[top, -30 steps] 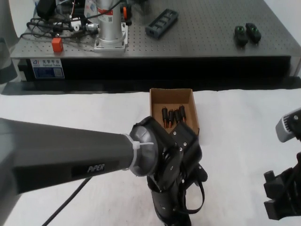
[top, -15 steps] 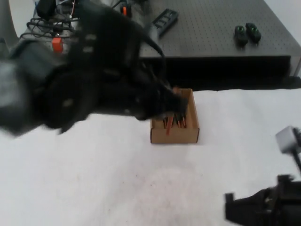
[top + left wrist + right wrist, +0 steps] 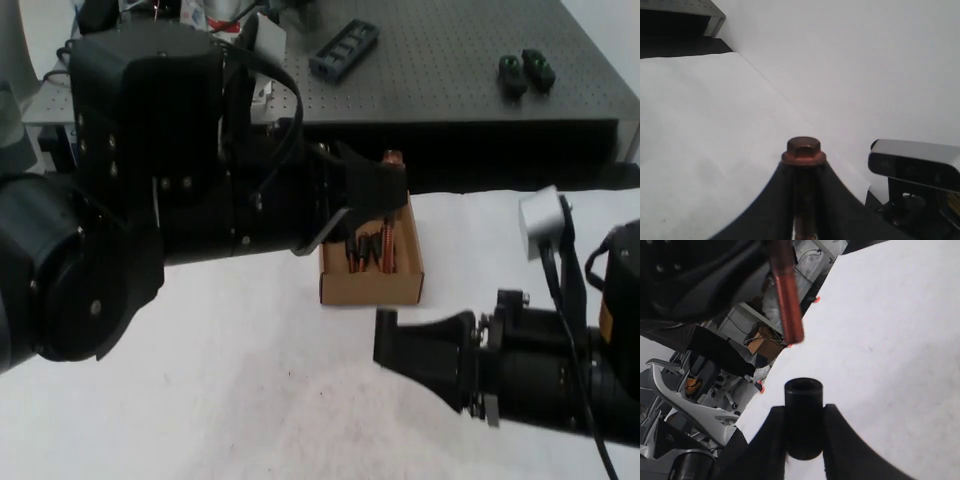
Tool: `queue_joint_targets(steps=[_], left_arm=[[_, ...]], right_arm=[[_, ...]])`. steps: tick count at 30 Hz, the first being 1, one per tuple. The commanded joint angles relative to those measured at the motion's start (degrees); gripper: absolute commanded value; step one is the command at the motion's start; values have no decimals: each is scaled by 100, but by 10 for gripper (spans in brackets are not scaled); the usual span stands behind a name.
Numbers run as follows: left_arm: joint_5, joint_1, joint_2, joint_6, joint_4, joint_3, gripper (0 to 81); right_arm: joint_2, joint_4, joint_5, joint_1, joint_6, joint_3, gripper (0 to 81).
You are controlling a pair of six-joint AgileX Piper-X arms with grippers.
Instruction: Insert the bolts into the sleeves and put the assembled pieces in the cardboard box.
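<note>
From my remote station I saw the left jaws clamped on a copper bolt point(image 3: 803, 150). Its flanged head stood just clear of the fingertips point(image 3: 782, 182) and its shank was pinched between them. In the high view that bolt point(image 3: 391, 158) hung in the air over the far end of the cardboard box point(image 3: 370, 288). The box sat on the white-covered tabletop point(image 3: 240, 380) with several assembled pieces point(image 3: 358, 250) lying inside it.

The right jaws were closed on a black sleeve point(image 3: 803, 412), whose open mouth stuck out past the fingers. That arm point(image 3: 520, 365) lay low over the tabletop, just in front of the box. From the right wrist camera the bolt's free end point(image 3: 790, 315) was near the sleeve's mouth but apart from it, not inserted. A perforated metal plate point(image 3: 450, 70) stood behind the cloth.
</note>
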Motion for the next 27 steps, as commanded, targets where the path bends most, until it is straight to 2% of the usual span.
queue_joint_targets(steps=[1,10,14,27], left_arm=[[53,9,-34,-127,-117,-19,3],[100,9,-34,-127,-120,-19,3],[349,9,-34,-127,-120,-19,3],[348,9,-34,-16,227,-19,3]], right_arm=[[5,-106,-40,14,-75,-75,51],[5,-147,320,3,-220,-91,51],[5,-147,319,3,-309,-91,51],[5,-706,101,3,-342,-91,51]])
